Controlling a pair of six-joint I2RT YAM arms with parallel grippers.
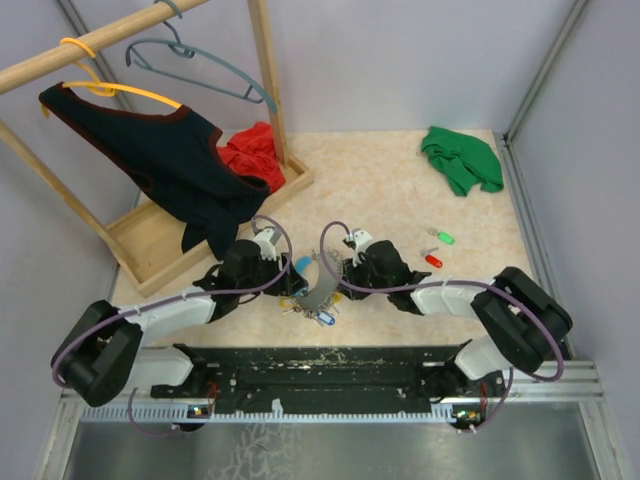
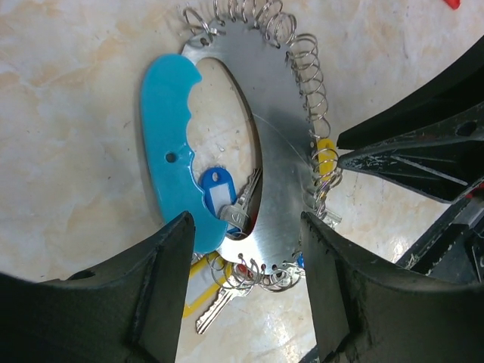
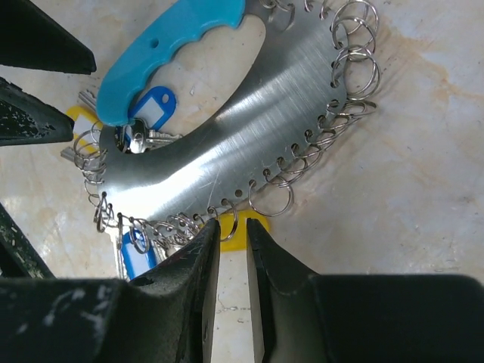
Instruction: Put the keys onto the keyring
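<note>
Green key (image 1: pixel 445 238) & red key (image 1: pixel 433 260) on table (image 1: pixel 380 190) right of keyring (image 1: pixel 318 290), blades toward it, nearer R gripper (image 3: pixel 233 227). L gripper (image 2: pixel 246 219) spread astride keyring end; R gripper almost pinched at rim, grip unclear

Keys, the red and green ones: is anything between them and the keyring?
Only the robot's right arm. Its hand is at the keyring rim, and the arm lies across the table between the keyring and the red key and green key. Nothing else shows there.
</note>
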